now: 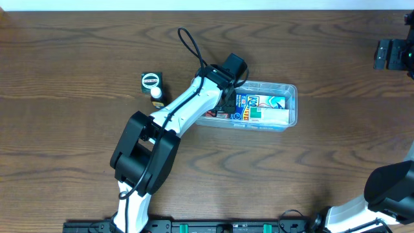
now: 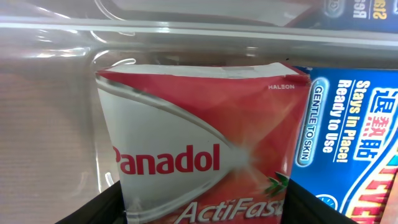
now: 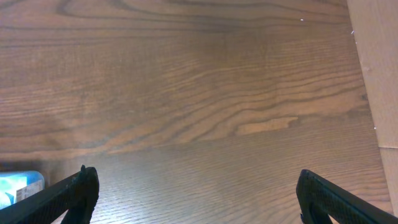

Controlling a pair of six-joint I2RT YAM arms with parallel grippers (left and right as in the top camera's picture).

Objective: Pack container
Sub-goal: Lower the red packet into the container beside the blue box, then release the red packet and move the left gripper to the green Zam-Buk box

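Dark brown wood-grain table (image 1: 336, 168)

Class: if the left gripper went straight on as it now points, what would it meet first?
The left gripper holds the Panadol box. Going on, the box would probably press the floor of the clear container below, though depth is unclear.

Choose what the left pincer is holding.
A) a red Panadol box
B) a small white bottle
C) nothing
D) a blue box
A: the left wrist view shows the red Panadol box held in the left pincer, low inside the clear tub, beside a blue box.
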